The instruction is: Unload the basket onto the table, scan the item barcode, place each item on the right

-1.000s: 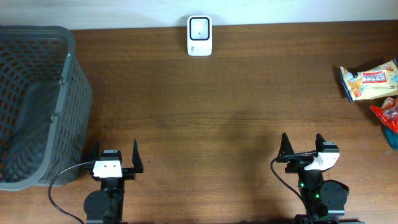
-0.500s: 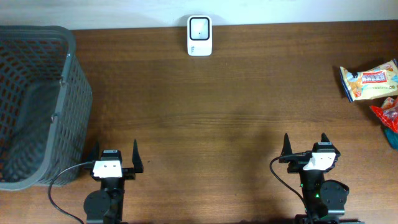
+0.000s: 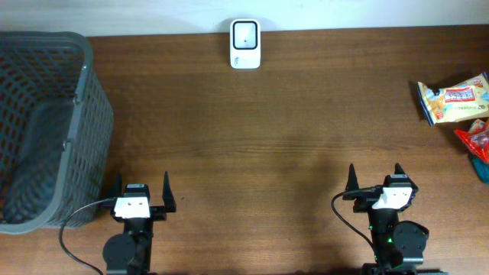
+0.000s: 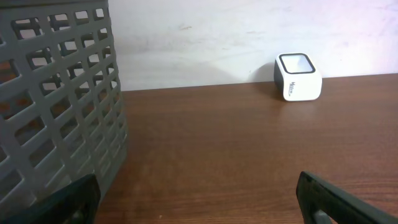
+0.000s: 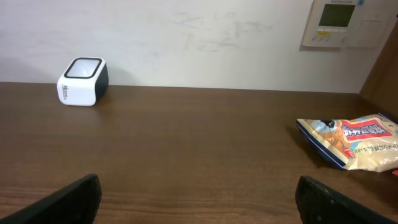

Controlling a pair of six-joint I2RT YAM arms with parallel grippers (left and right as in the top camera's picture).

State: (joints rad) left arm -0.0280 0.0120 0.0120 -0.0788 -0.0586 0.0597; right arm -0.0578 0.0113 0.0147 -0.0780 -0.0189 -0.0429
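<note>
The white barcode scanner point(image 3: 245, 43) stands at the table's far edge by the wall, also seen in the left wrist view point(image 4: 298, 77) and the right wrist view point(image 5: 82, 81). A yellow and blue snack bag point(image 3: 453, 100) point(image 5: 349, 142), one item, lies flat at the far right. Beside it, a red packet point(image 3: 477, 141) is cut off by the frame edge. My left gripper point(image 3: 142, 189) point(image 4: 199, 205) is open and empty at the near left. At the near right, my right gripper point(image 3: 374, 180) point(image 5: 199, 202) is also open with nothing between its fingers. Both are far from the items.
A tall grey mesh basket point(image 3: 84, 99) point(image 4: 56, 93) stands at the left edge, just left of my left gripper. A wall panel point(image 5: 339, 22) hangs above the table's right end. Bare brown wood lies between the grippers and the scanner.
The right gripper has turned slightly and now points straight ahead. The left arm, the scanner and the items have not moved.
</note>
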